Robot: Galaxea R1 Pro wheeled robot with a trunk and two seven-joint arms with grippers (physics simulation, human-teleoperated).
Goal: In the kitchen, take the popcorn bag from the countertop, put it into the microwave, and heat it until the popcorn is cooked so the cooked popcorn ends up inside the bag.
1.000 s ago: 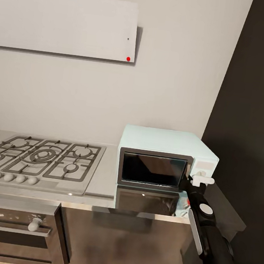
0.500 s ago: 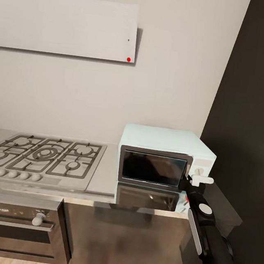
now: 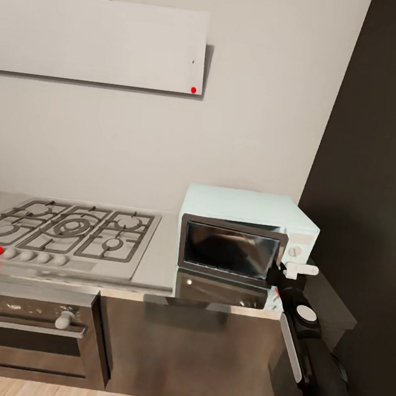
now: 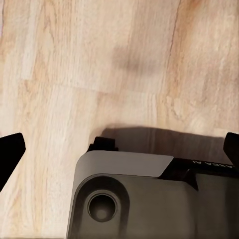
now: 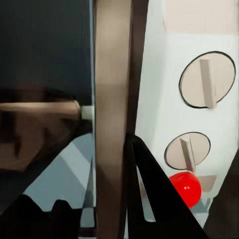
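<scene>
A pale grey wall [image 3: 252, 105] fills the upper centre, with a flat grey range hood [image 3: 99, 40] at upper left. A dark tall panel [image 3: 383, 152] runs down the right. Light wood floor [image 3: 26, 389] shows along the bottom edge.

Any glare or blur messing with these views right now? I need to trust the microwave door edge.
Head view: the countertop is mirror-shiny and reflects the microwave; its dark glass carries murky reflections. Right wrist view: the door frame and knobs look soft at close range, and the right gripper fingers are black silhouettes. Left wrist view: wood floor evenly lit, with soft shadows.
</scene>
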